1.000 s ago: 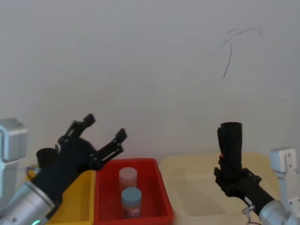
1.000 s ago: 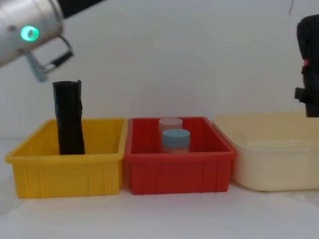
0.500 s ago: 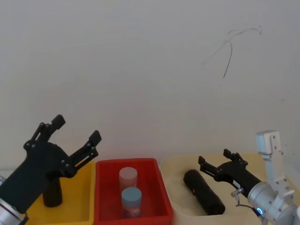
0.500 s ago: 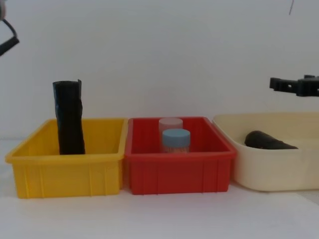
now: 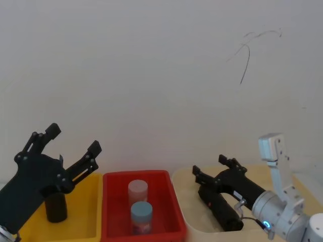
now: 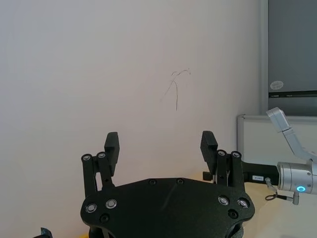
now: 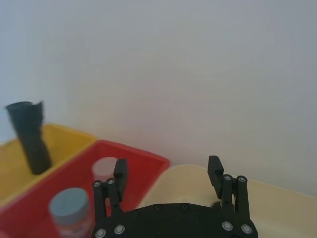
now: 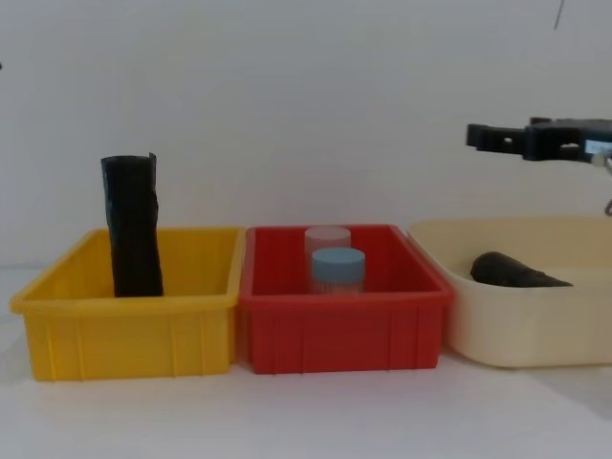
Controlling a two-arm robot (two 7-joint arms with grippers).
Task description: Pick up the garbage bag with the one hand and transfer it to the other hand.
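The garbage bag [image 5: 221, 207], a thick matte black roll, lies on its side in the cream bin [image 5: 186, 177]; in the chest view the garbage bag [image 8: 516, 271] shows over the cream bin's wall [image 8: 521, 330]. My right gripper [image 5: 208, 166] hovers open just above it, holding nothing, and the right gripper [image 8: 502, 132] stands well above the bin rim. My left gripper [image 5: 73, 140] is open and empty over the yellow bin [image 5: 86, 222]. Open fingers of the left gripper [image 6: 160, 148] and right gripper [image 7: 167, 171] show in the wrist views.
A slimmer black roll [image 8: 132, 225] with a notched top stands upright in the yellow bin [image 8: 124, 335]. The red bin [image 8: 344, 330] between the other two holds a clear jar [image 8: 327, 239] and a blue-lidded jar [image 8: 337, 268]. A white wall rises close behind.
The right gripper, shut on the upright bag a second ago, has let it go into the cream bin and shifted left over it. The left gripper has drawn back left.
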